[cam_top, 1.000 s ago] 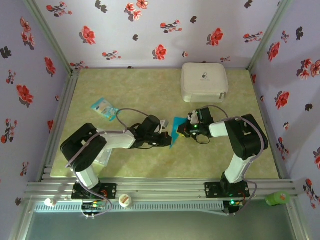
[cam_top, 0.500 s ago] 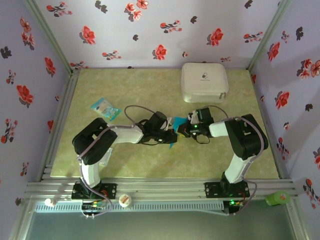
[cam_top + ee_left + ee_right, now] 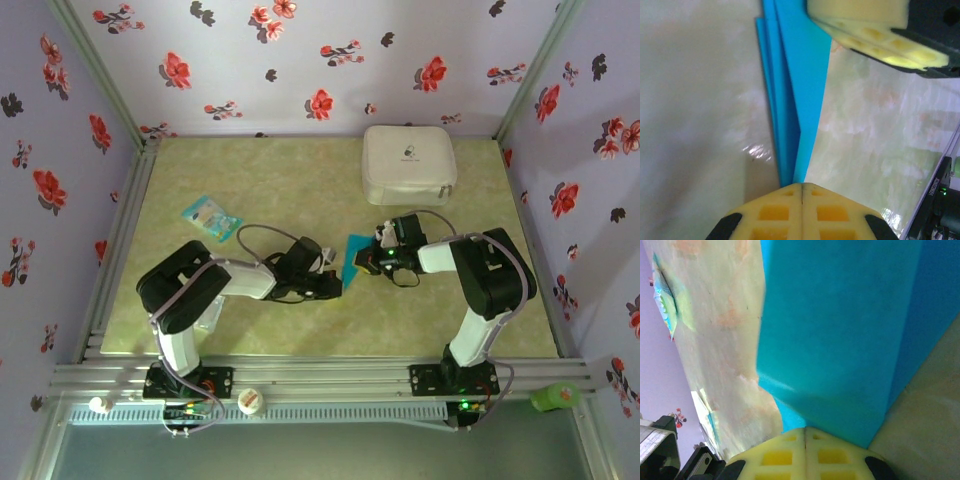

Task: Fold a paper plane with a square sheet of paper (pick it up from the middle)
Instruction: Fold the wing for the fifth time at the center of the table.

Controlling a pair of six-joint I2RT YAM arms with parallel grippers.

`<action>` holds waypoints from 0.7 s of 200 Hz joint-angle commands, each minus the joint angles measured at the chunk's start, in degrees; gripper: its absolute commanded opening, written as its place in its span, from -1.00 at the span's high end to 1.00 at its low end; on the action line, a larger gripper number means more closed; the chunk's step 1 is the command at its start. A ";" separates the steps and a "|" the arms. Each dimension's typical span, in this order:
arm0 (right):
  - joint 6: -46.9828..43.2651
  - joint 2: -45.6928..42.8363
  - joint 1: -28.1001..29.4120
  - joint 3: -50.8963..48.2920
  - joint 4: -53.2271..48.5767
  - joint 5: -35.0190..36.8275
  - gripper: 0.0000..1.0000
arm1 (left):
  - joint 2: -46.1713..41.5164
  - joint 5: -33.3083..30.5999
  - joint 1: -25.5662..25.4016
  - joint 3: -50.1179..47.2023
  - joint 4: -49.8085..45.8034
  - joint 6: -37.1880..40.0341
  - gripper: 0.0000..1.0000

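Several folds are already in the square sheet of paper [image 3: 351, 262]. It lies on the counter [image 3: 250, 170] between the two arms as a slim teal wedge, nearer the arm bases than the white case [image 3: 408, 162].

From the left wrist, stacked layers with offset edges taper to a sharp point. That point ends right at the left jaws, whose yellow pads are pressed together with no gap. The right jaws are likewise closed tight at the wider end, with their tips against the paper. I cannot tell whether either pair pinches a layer or merely pins the sheet to the counter, because the tips hide the contact.

By my reading, the nose folds and the lengthwise folds are done, and the work is well past halfway. What looks left is pressing the creases flat, turning down the wings, and releasing the sheet as a finished shape.
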 commanded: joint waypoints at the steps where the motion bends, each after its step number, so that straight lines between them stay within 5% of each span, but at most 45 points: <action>1: -2.20 0.71 -1.03 -0.52 -5.20 8.93 0.96 | -2.34 -0.63 -0.66 -3.50 -3.99 -1.53 1.00; 68: -1.88 0.64 -1.05 -0.39 -5.51 8.87 0.96 | -8.95 -2.06 -0.45 -1.81 -3.31 0.57 1.00; 140: -0.77 0.53 -1.07 -0.42 -4.59 8.54 0.96 | 2.05 0.41 2.05 13.02 -7.28 3.19 1.00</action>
